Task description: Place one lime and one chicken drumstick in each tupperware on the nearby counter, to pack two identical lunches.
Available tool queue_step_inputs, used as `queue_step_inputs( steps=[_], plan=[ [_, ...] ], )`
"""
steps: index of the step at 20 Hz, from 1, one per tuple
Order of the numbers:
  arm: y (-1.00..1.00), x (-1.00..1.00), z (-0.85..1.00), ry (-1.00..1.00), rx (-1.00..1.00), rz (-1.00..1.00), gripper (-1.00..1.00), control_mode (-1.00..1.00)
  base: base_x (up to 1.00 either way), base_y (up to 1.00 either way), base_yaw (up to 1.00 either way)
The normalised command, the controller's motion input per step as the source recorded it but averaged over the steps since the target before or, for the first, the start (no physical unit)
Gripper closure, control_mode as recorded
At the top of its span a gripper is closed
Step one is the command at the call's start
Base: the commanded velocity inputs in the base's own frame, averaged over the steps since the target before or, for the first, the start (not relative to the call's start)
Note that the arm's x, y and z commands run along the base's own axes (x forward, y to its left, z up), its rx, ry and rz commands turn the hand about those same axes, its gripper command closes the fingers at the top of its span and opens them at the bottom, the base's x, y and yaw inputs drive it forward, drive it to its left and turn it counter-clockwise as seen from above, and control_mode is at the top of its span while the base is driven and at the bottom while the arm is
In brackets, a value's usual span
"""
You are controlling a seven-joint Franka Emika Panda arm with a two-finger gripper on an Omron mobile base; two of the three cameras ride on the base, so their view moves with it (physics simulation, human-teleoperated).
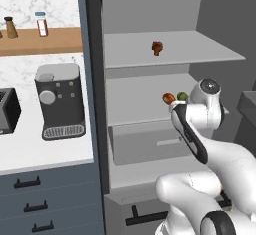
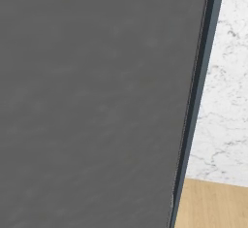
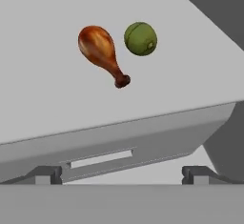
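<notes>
- Two food items are lying side by side on the middle fridge shelf point(image 3: 57, 108) in the hand view: going left to right, a chicken drumstick point(image 3: 101, 52), its plump end up-left and its thin bone tip pointing down-right, then a lime point(image 3: 140, 38) just beside it, the two apart by a narrow gap.
- A second drumstick point(image 1: 157, 48) is sitting on the upper shelf point(image 1: 200, 49) in the left base view, well apart from the pair below.
- The step in hand is, by judgement, the first fetch: the arm is reaching into the open fridge, and nothing is being carried.
- The pincer point(image 3: 124, 174) is standing fully released, its two dark tips spread wide at the bottom of the hand view, grasping and touching nothing, short of the shelf's front edge.
- The next move is probably calling for an advance over the shelf, a descent across the drumstick's narrow shaft or around the lime, then a closing.
- The bench point(image 1: 45, 149) with a coffee machine point(image 1: 60, 101) is lying to the fridge's left.
</notes>
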Motion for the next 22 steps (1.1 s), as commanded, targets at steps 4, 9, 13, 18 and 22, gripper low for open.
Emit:
queue_step_inputs(
  steps=[4, 9, 13, 18, 22],
  plan=[
    [-0.11, 0.68, -0.14, -0.01, 0.0, 0.0, -1.0, -1.0, 0.0, 0.0, 0.0],
    [-0.02, 0.71, -0.1, 0.0, 0.0, 0.0, -1.0, -1.0, 0.0, 0.0, 0.0],
    [-0.18, 0.57, -0.04, 0.0, 0.0, 0.02, -1.0, -1.0, 0.0, 0.0, 0.0],
    [-0.15, 0.34, -0.15, 0.0, 0.0, 0.04, -1.0, -1.0, 0.0, 0.0, 0.0],
    [0.0, 0.34, -0.24, 0.0, 0.0, 0.01, -1.0, -1.0, 0.0, 0.0, 0.0]
  ],
)
